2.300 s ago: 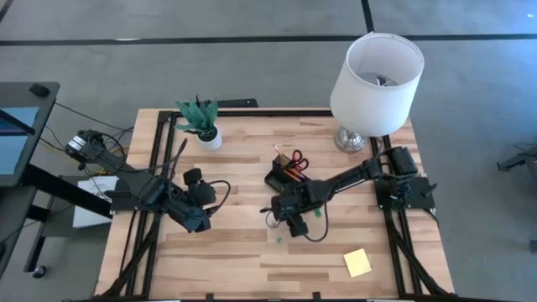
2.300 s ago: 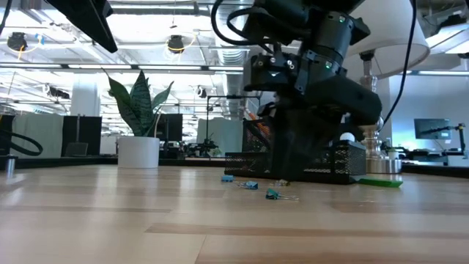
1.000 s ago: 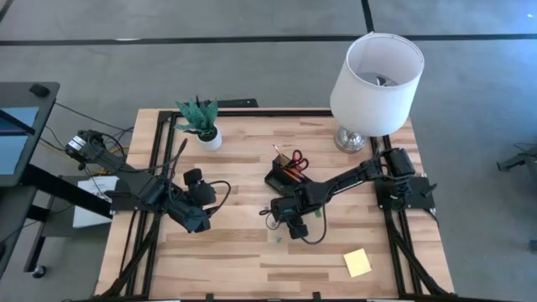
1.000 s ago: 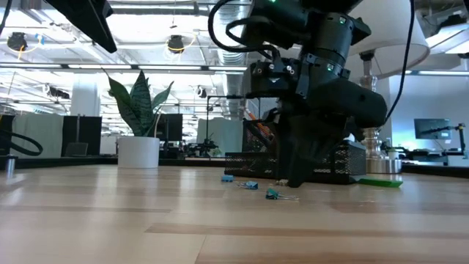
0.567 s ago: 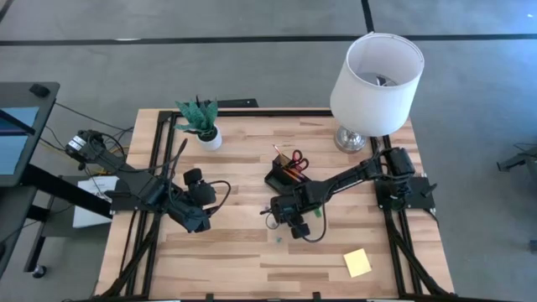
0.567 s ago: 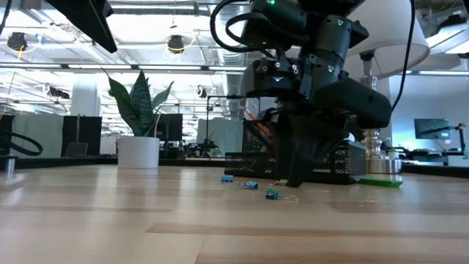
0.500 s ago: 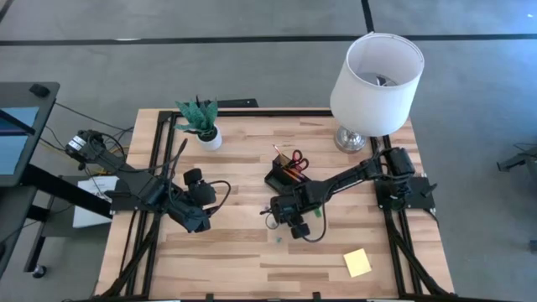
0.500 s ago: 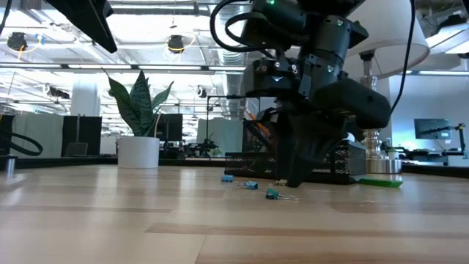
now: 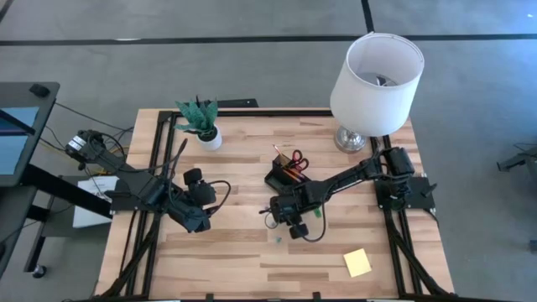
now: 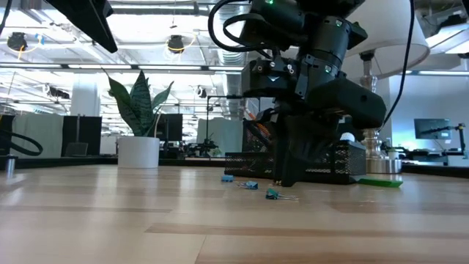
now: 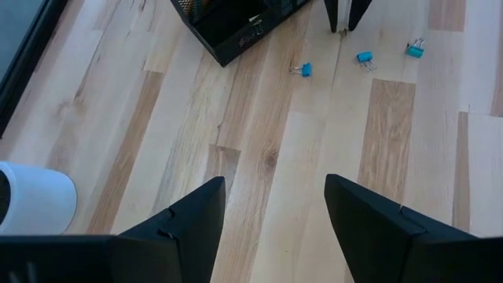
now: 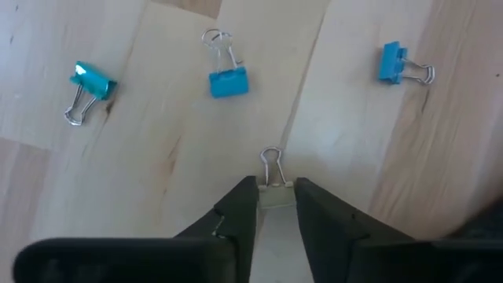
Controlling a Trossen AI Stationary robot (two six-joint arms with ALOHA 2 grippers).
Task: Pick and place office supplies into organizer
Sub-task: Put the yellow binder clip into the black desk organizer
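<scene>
Small binder clips with blue bodies and wire handles lie on the pale wooden plank surface [image 9: 226, 252], just in front of the black mesh organizer tray [image 9: 284, 178] that stands near the middle of it. Three of them [image 12: 228, 79] are loose on the wood, apart from each other, and in the low view they show as small blue spots [image 10: 272, 193] before the tray. The right pincer [image 12: 273, 200] is down at the surface among them, and its fingers are pressed on a fourth clip with a pale body [image 12: 272, 189], whose wire loop sticks out between the tips. The red-handled scissors [image 9: 299, 163] and some thin orange pencils [image 9: 283, 157] stand in the tray. The yellow square sticky-note pad [image 9: 357, 262] lies well apart, near the front right corner of the surface, and a small green block [image 9: 318, 212] lies just beside the right arm. The left pincer [image 11: 271, 228] hangs over bare wood on the left side, its fingers spread and holding nothing. At the back of the surface stand a green plant in a white pot [image 9: 201, 124] and a lamp with a white shade [image 9: 376, 74]. Around the surface is a grey floor [image 9: 252, 67]. The low view shows a large office room [image 10: 58, 110] behind, with bright ceiling lights [image 10: 176, 44] and dark screens.
</scene>
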